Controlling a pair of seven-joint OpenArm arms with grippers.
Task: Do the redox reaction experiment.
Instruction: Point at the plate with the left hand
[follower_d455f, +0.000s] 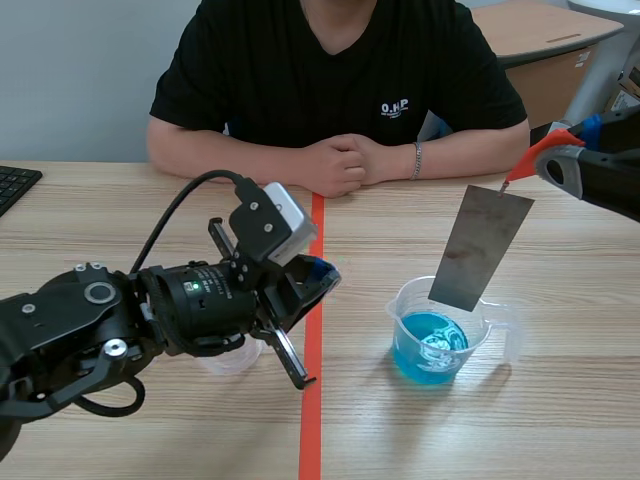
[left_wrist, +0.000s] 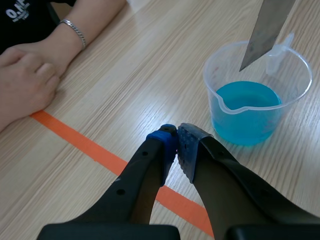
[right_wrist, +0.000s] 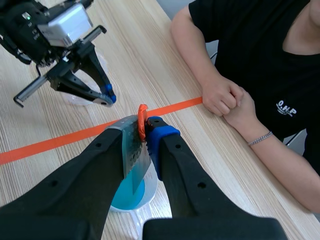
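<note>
Worktop (follower_d455f: 120, 210) bears the beaker (follower_d455f: 437, 340) below the right tool (right_wrist: 145, 127), which pinches a clip (follower_d455f: 535, 152) dangling the plate (follower_d455f: 481, 247) lengthwise down; left tool (left_wrist: 177, 142) closed, empty.

Metal plate (follower_d455f: 480, 245): dull grey, brownish smudges. Beaker (follower_d455f: 408, 305): clear; liquid (follower_d455f: 425, 352) inside bright blue. Tweezers (follower_d455f: 535, 155): orange-red. Worktop (follower_d455f: 560, 420): pale wood grain, orange-red tape stripe (follower_d455f: 312, 420). Left claw (left_wrist: 177, 131): black, blue dotted pads (left_wrist: 165, 141).

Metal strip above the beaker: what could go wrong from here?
The metal strip hangs tilted from an orange clip in the right gripper; it may slip and splash the blue liquid. Its lower edge looks close to the beaker rim, so lowering off-centre could catch the rim and tip the beaker.
</note>
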